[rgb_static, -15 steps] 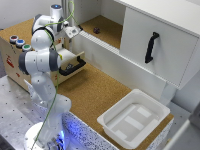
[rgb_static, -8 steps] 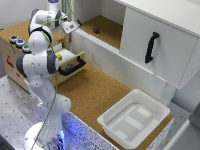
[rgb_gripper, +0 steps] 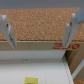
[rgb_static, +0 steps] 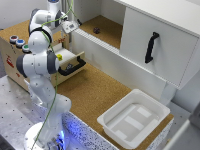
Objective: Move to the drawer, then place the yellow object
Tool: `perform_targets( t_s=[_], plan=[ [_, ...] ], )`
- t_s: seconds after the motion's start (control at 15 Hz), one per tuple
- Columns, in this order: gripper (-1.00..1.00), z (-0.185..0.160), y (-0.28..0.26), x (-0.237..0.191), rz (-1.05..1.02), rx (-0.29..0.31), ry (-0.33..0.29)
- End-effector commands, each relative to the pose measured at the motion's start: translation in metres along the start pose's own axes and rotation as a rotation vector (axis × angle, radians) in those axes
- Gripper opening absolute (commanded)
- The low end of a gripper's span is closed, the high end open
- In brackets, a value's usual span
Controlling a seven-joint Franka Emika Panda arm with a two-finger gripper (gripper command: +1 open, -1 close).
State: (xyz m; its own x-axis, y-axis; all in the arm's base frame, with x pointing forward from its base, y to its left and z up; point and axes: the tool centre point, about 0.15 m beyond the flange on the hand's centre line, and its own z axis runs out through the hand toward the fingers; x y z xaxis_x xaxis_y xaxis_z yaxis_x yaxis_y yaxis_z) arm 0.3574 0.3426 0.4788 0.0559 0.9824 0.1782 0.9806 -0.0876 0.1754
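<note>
We see the tub (rgb_static: 134, 118) nearest on the cork counter (rgb_static: 95, 92). Farther back, the drawer (rgb_static: 70, 66) stands pulled out, the yellow object (rgb_static: 59, 57) inside it. Our hand (rgb_gripper: 38, 30) hovers above, fingers (rgb_gripper: 5, 29) spread wide, holding nothing.
</note>
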Motion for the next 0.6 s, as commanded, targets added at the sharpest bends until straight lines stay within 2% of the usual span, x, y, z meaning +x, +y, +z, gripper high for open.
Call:
perform_targets(
  t_s=[0.0,0.2,0.27,0.33,0.53],
  plan=[
    [1.0,-0.007,0.003,0.002,0.013,0.001,-0.051],
    [1.0,-0.007,0.003,0.002,0.013,0.001,-0.051],
    [1.0,0.0,0.0,0.0,0.0,0.0,0.0],
    [1.0,-0.004,0.015,-0.01,0.032,0.004,0.024],
    [1.0,-0.004,0.056,-0.041,0.126,-0.019,0.039]
  ],
)
